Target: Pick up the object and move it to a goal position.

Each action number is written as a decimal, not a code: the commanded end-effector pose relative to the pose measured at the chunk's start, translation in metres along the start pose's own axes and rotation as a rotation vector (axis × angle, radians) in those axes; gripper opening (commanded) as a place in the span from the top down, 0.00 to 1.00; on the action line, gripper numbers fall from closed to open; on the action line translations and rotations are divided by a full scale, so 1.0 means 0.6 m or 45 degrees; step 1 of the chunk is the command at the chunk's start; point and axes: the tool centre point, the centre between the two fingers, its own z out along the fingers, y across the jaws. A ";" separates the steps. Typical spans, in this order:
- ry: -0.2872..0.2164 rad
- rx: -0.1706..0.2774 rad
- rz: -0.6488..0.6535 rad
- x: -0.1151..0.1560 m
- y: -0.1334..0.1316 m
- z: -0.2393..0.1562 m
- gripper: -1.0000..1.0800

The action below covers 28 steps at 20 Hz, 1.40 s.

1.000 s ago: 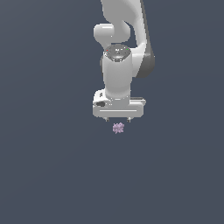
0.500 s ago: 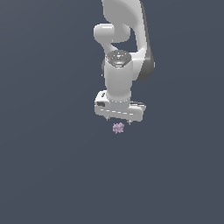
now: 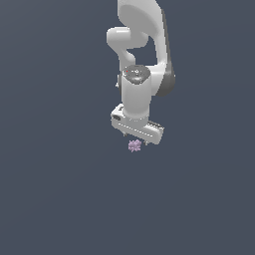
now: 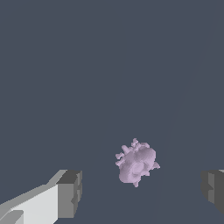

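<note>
The object (image 3: 134, 146) is a tiny pale lilac lumpy, spiky clump on the dark grey floor. It lies just below the white hand of my gripper (image 3: 135, 140) in the exterior view. In the wrist view the object (image 4: 137, 162) lies between the two grey fingertips (image 4: 71, 194), nearer the middle, and touches neither. My gripper (image 4: 142, 192) is open and empty, its jaws spread wide on either side of the clump. The hand is turned so that its bar slants across the exterior view.
The white arm (image 3: 142, 60) rises above the hand toward the top of the exterior view. The dark grey floor (image 3: 60, 189) spreads flat all around, with nothing else on it in either view.
The hand has turned about its vertical axis, so its bar now slants instead of lying level. It stays over the clump, which has not moved.
</note>
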 end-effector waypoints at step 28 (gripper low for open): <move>0.005 -0.058 0.941 -0.047 0.022 0.091 0.04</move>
